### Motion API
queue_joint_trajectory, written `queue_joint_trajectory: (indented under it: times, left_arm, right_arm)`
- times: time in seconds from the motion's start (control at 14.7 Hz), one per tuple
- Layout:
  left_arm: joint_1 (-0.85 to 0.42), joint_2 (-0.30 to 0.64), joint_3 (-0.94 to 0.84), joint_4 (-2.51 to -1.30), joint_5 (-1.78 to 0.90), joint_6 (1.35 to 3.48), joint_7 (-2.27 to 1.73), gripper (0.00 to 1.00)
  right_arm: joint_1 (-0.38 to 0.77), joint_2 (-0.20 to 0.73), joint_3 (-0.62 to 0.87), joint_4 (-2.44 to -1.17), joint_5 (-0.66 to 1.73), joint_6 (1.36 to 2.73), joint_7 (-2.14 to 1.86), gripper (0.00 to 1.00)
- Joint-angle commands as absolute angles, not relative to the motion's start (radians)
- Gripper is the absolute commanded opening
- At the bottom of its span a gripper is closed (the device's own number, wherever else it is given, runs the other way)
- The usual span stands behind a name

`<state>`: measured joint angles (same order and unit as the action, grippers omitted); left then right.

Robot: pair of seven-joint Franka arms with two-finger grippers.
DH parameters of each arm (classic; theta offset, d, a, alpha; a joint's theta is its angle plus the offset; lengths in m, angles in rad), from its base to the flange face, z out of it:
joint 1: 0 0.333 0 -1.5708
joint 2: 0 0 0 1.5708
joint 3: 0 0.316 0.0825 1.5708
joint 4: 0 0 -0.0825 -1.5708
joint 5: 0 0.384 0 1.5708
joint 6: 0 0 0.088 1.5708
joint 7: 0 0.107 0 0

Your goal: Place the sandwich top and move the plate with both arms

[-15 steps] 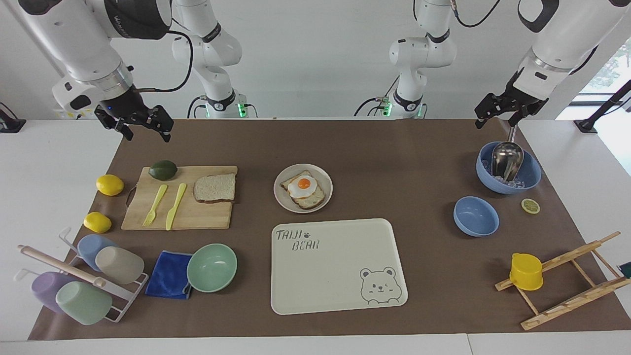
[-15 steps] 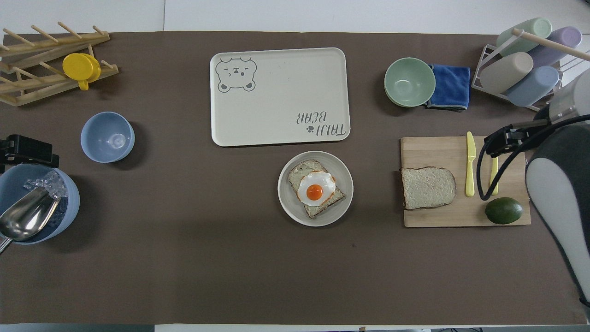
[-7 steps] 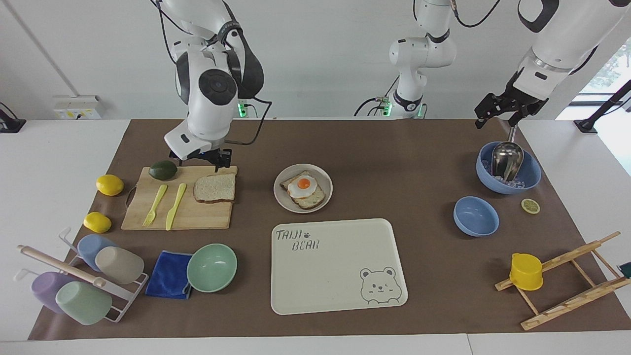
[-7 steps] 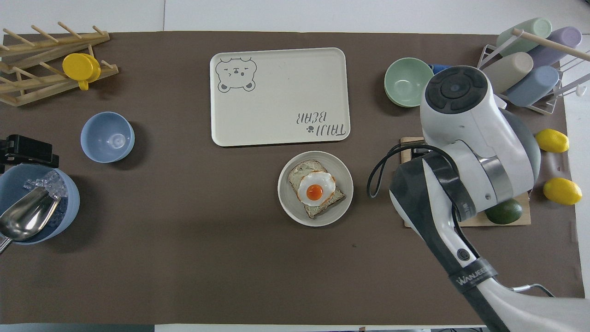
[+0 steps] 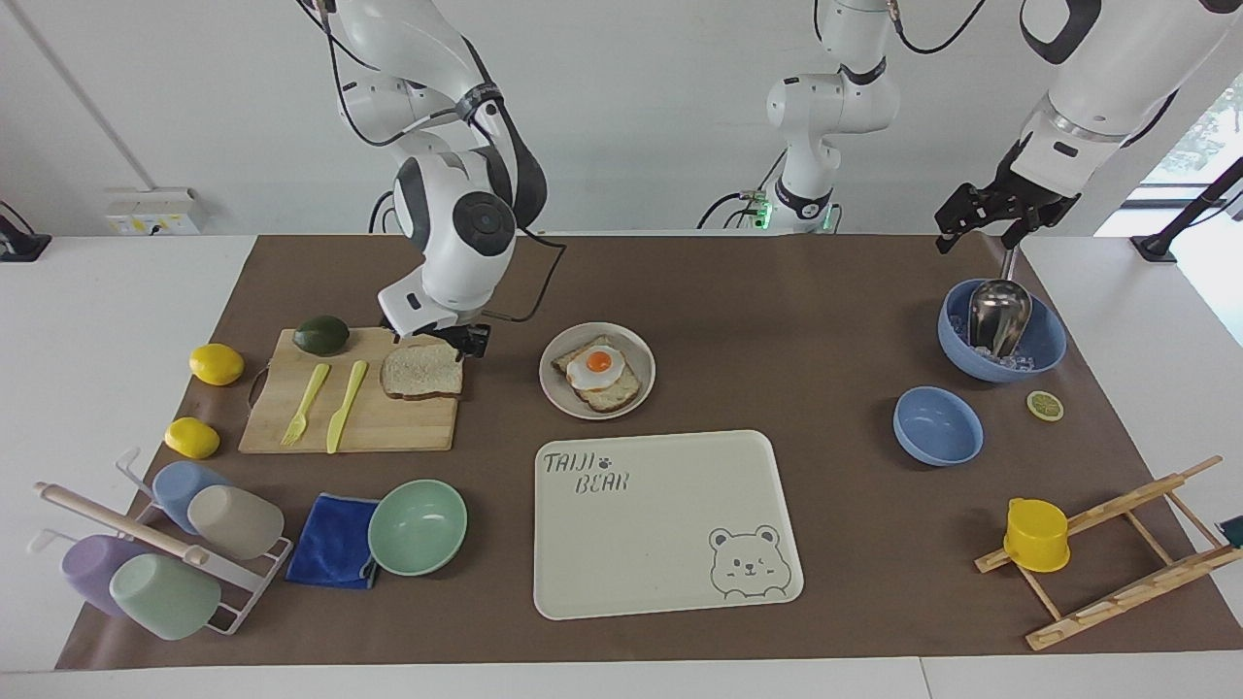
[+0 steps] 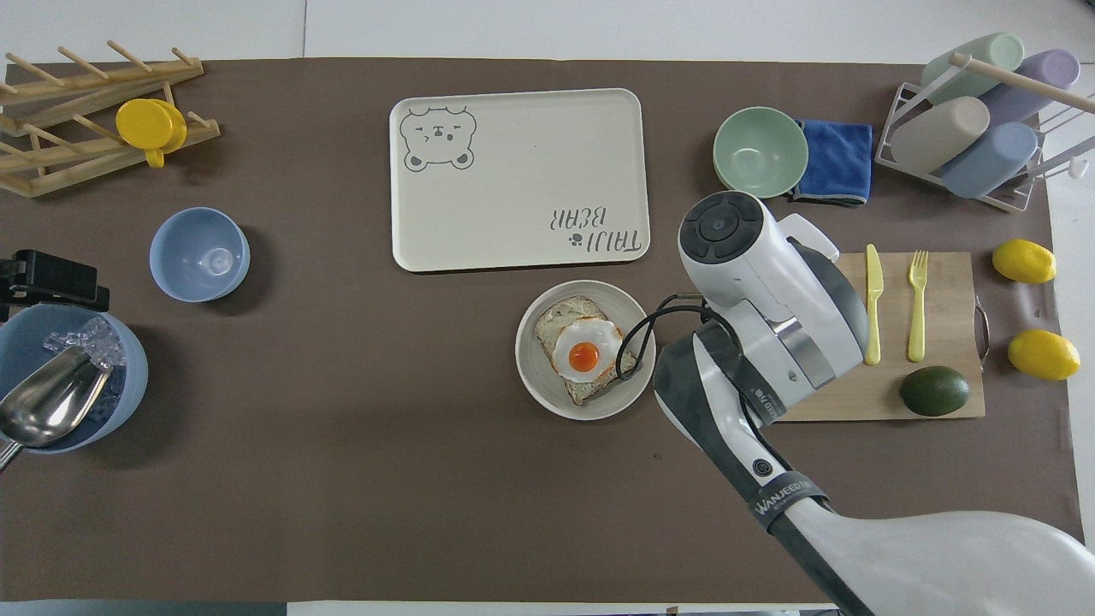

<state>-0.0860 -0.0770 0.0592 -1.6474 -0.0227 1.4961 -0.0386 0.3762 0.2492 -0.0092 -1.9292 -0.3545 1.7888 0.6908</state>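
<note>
Bread, a plain tan slice with brown crust (image 5: 423, 371), lies on the pale wooden cutting board (image 5: 388, 417) toward the right arm's end of the table. The right gripper (image 5: 464, 340) is low at the slice's edge nearest the robots; its fingers are spread; whether they are touching the bread cannot be told. The round beige plate (image 5: 557, 388) beside the board holds egg-topped toast (image 5: 596, 372). The left gripper (image 5: 983, 225) waits above the ice-filled blue bowl (image 5: 1047, 354), fingers spread.

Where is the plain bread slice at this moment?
In the facing view, the sandwich top lies on the wooden cutting board, beside the yellow knife, with the right gripper at its edge.
</note>
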Motion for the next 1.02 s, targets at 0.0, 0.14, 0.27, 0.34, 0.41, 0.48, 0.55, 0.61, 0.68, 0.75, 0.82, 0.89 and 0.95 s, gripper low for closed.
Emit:
queue_joint_trajectory:
  times: [0.0,0.14,0.27,0.34,0.41,0.48,0.55,0.61,0.68,0.75,0.82,0.89,0.95]
  left_arm:
    - [-0.081,-0.087,0.058,-1.647,-0.014,1.496,-0.035,1.00]
    - [-0.081,-0.087,0.058,-1.647,-0.012,1.496,-0.035,1.00]
    - [-0.081,-0.087,0.058,-1.647,-0.014,1.496,-0.035,1.00]
    - [-0.081,-0.087,0.058,-1.647,-0.014,1.496,-0.035,1.00]
    - [-0.081,-0.087,0.058,-1.647,-0.014,1.496,-0.035,1.00]
    - [-0.081,-0.087,0.058,-1.647,-0.014,1.496,-0.035,1.00]
    - [-0.081,-0.087,0.058,-1.647,-0.014,1.496,-0.035,1.00]
    - [-0.081,-0.087,0.058,-1.647,-0.014,1.496,-0.035,1.00]
    - [-0.081,-0.087,0.058,-1.647,-0.014,1.496,-0.035,1.00]
    - [-0.081,-0.087,0.058,-1.647,-0.014,1.496,-0.035,1.00]
    - [-0.081,-0.087,0.058,-1.647,-0.014,1.496,-0.035,1.00]
    - [-0.081,-0.087,0.058,-1.647,-0.012,1.496,-0.035,1.00]
    - [-0.081,-0.087,0.058,-1.647,-0.014,1.496,-0.035,1.00]
  right_arm:
    - [0.370,0.229,-0.006,-2.017,-0.376,1.867,0.754,1.00]
    - [0.370,0.229,-0.005,-2.046,-0.376,1.907,0.761,1.00]
    - [0.368,0.224,-0.005,-2.084,-0.376,1.953,0.762,1.00]
    - [0.368,0.224,-0.005,-2.092,-0.376,1.965,0.767,1.00]
    - [0.368,0.224,-0.005,-2.106,-0.376,1.979,0.773,1.00]
    - [0.368,0.221,-0.005,-2.121,-0.376,1.994,0.776,1.00]
    - [0.368,0.216,-0.005,-2.138,-0.376,2.015,0.776,1.00]
    - [0.362,0.215,-0.005,-2.146,-0.376,2.025,0.775,1.00]
    - [0.359,0.215,-0.005,-2.146,-0.376,2.025,0.769,1.00]
    - [0.360,0.215,-0.005,-2.145,-0.376,2.025,0.767,0.95]
    - [0.360,0.215,-0.005,-2.145,-0.376,2.026,0.765,0.89]
    - [0.359,0.215,-0.005,-2.145,-0.376,2.026,0.762,0.82]
    - [0.359,0.215,-0.005,-2.146,-0.376,2.026,0.761,0.74]
